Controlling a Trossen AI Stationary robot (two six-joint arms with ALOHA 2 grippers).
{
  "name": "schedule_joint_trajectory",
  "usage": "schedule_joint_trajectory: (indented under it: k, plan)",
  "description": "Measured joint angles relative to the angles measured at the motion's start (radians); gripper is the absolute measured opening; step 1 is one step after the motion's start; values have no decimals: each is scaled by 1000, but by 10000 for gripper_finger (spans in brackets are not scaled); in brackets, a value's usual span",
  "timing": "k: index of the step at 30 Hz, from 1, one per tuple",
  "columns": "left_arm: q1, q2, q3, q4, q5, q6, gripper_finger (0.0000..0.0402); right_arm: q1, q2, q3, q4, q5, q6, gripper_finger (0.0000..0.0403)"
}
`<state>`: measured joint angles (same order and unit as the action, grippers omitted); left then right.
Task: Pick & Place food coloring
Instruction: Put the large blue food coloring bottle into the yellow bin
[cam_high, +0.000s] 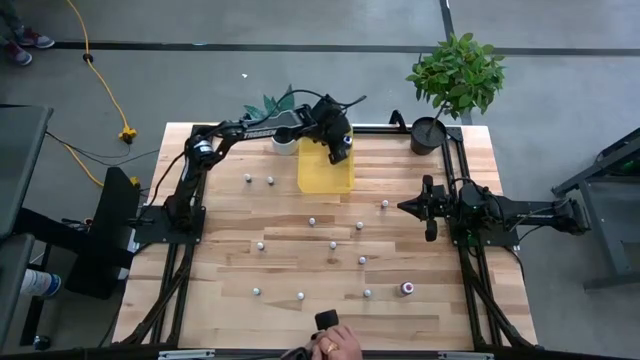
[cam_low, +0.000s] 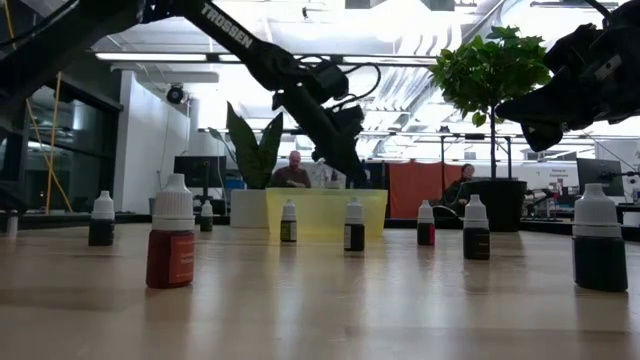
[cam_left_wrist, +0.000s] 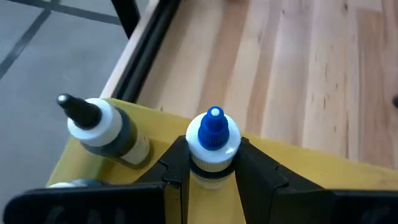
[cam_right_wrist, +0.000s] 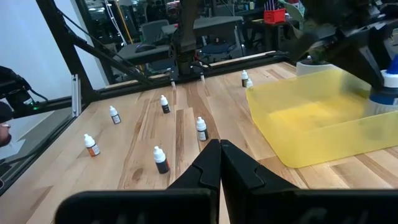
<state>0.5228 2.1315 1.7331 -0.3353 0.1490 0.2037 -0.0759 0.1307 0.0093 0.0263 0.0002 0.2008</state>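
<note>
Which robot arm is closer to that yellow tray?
The left. The left gripper hangs right over the yellow tray, shut on a blue-tipped bottle. The right gripper, shut, waits off to the tray's side.

held bottle's (cam_left_wrist: 213, 144) body hidden — tray (cam_left_wrist: 93, 162) cut off.

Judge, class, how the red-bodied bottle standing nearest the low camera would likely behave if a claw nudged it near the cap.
The red-bodied bottle stands upright, taller than its base is wide, with a large white cap, so a high nudge would probably tip it. Its body looks round, so once down it may roll across the smooth wooden table. It looks small and plastic, so likely light and stiff.
</note>
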Motion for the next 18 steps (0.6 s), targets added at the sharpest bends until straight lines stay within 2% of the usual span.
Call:
schedule_joint_trajectory:
  k: [8,18]
  plan:
    - [34,2,-29,83,-25,-10,86,0,0,0,0,0,0,0]
    - [40,37,-55,142,26,-36,87,0,0,0,0,0,0,0]
